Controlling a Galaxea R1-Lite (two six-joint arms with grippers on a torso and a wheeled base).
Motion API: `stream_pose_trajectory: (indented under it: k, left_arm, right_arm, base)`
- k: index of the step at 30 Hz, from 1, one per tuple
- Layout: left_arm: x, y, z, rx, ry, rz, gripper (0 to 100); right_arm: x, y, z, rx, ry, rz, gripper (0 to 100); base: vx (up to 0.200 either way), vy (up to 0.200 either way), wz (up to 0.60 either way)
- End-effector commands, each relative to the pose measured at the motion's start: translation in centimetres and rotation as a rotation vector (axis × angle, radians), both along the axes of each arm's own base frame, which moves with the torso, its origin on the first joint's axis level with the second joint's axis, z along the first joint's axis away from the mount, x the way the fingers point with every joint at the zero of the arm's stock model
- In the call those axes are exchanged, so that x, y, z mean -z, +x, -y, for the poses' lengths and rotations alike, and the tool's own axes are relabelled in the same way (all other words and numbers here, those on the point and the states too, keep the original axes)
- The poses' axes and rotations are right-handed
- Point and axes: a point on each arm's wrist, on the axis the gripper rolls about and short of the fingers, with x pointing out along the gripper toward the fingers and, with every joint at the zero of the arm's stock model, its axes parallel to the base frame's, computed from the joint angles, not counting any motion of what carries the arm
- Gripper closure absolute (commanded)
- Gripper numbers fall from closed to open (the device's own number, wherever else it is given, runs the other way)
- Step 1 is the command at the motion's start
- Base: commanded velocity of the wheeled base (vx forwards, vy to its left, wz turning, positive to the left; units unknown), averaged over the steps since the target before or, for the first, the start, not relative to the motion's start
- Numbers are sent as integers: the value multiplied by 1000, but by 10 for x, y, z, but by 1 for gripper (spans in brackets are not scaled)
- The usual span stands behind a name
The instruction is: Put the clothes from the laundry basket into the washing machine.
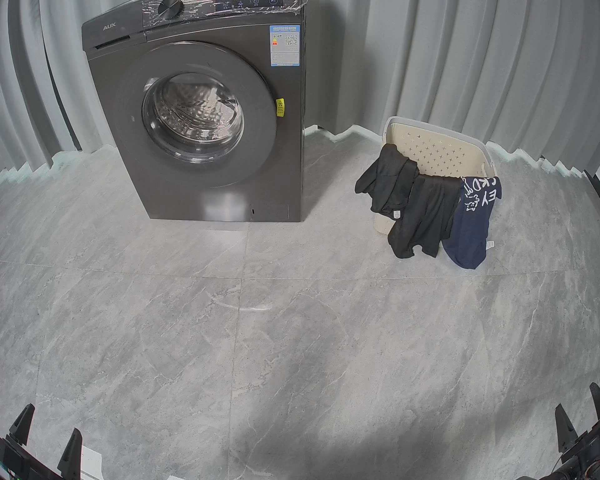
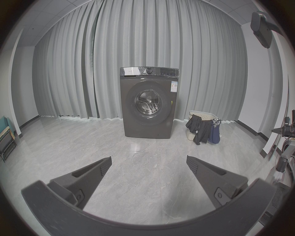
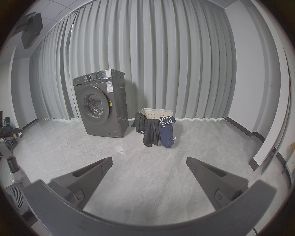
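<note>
The washing machine [image 1: 200, 119] is dark grey and stands on the pale grey tiled floor [image 1: 300, 350], with its back towards the light pleated curtains [image 1: 469, 62]. Its round door [image 1: 194, 115] is shut flat against the front, and the steel drum shows through the glass. A yellow tag [image 1: 280, 107] sits at the door's edge on the robot's right. A blue-and-white label [image 1: 284, 45] is stuck on the front corner above it. A dial [image 1: 170, 7] sits on the control panel on top, which is wrapped in clear film.

The laundry basket [image 1: 437, 150] stands on the floor beside the washing machine, on the robot's right and apart from it. It is cream with a perforated inner wall. Three pieces of clothing hang over its front rim. A black garment [image 1: 387, 178] hangs on the side nearest the washing machine. A second dark garment [image 1: 425, 215] hangs next to it, overlapping it, and its hem reaches the floor. A navy garment [image 1: 472, 225] with white print hangs on the side farthest from the washing machine, and it also trails down to the floor.

Both arms are well away from the washing machine, across a wide stretch of floor. The left gripper [image 1: 49, 431] faces the washing machine's front, and its fingers [image 2: 92, 172] are released, spread wide and empty. The right gripper [image 1: 578, 406] is farther to the robot's right, facing the basket more than the washing machine. Its fingers [image 3: 212, 175] are also released and grasp nothing.
</note>
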Motion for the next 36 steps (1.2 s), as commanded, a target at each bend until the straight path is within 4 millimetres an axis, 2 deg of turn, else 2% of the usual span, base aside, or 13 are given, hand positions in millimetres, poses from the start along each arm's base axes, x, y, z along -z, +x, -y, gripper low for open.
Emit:
stream_pose_trajectory:
  k: [1,11,36]
  left_arm:
    - [5,1,0,0,-2,-9,0]
    - [5,1,0,-1,2,-9,0]
    - [5,0,0,-1,5,-7,0]
  right_arm:
    - [5,0,0,0,0,-7,0]
    - [5,0,0,1,6,-6,0]
    - [5,0,0,6,2,-7,0]
  base:
    - [0,0,0]
    - [0,0,0]
    - [192,0,0]
